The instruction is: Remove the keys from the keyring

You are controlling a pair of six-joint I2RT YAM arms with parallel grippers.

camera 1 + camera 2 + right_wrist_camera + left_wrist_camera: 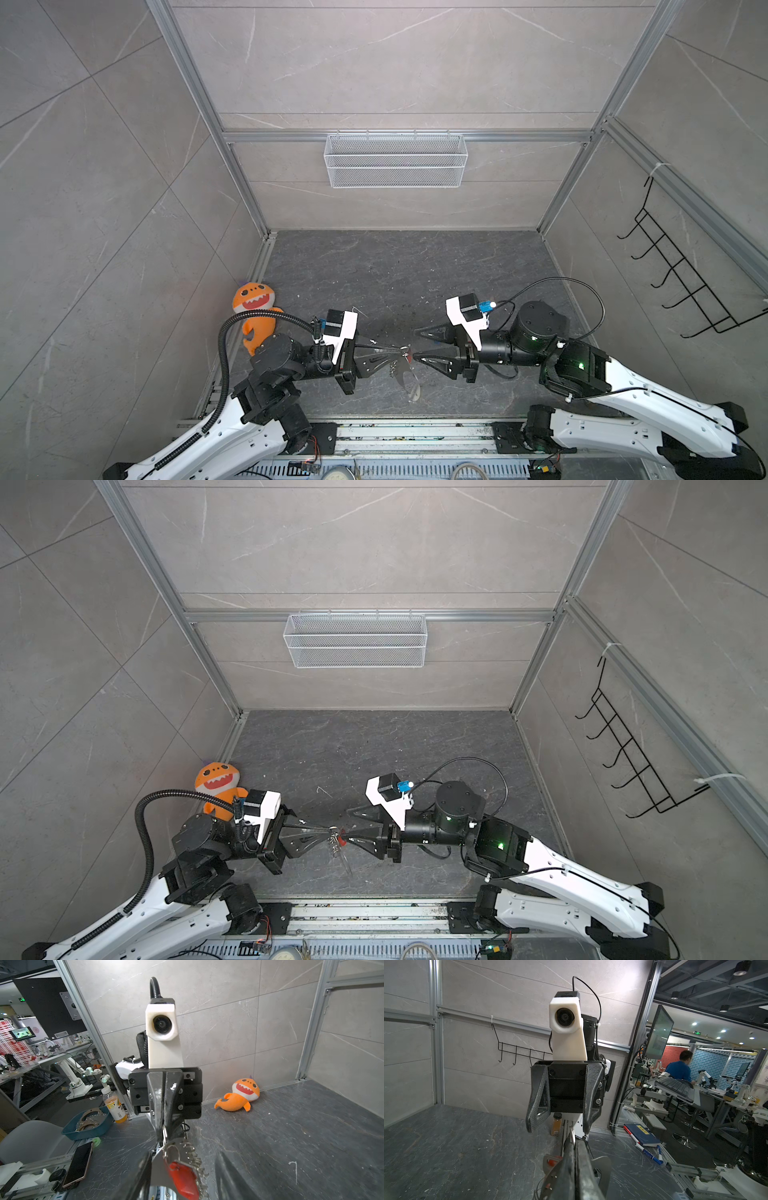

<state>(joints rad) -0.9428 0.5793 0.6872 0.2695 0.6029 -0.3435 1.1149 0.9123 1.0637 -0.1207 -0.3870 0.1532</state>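
The left jaws are closed on the silver ring of the keyring [172, 1152], high above the surface's [395, 270] front part. The grey fob [409, 380] hangs toward 6 o'clock. The right jaws stand open and hold nothing, their tips just beside the red-tagged key [184, 1178]. The beaded chain [196, 1162] drapes across that key. An orange plush toy [254, 309] lies well apart at 10 o'clock. 1 wire basket [395, 160] hangs at 12 o'clock and a hook rack [681, 270] at 2 o'clock.

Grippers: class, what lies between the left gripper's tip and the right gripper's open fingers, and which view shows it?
The keyring, pinched by the left gripper, its red-tagged key dangling just before the right gripper; the right wrist view shows it.
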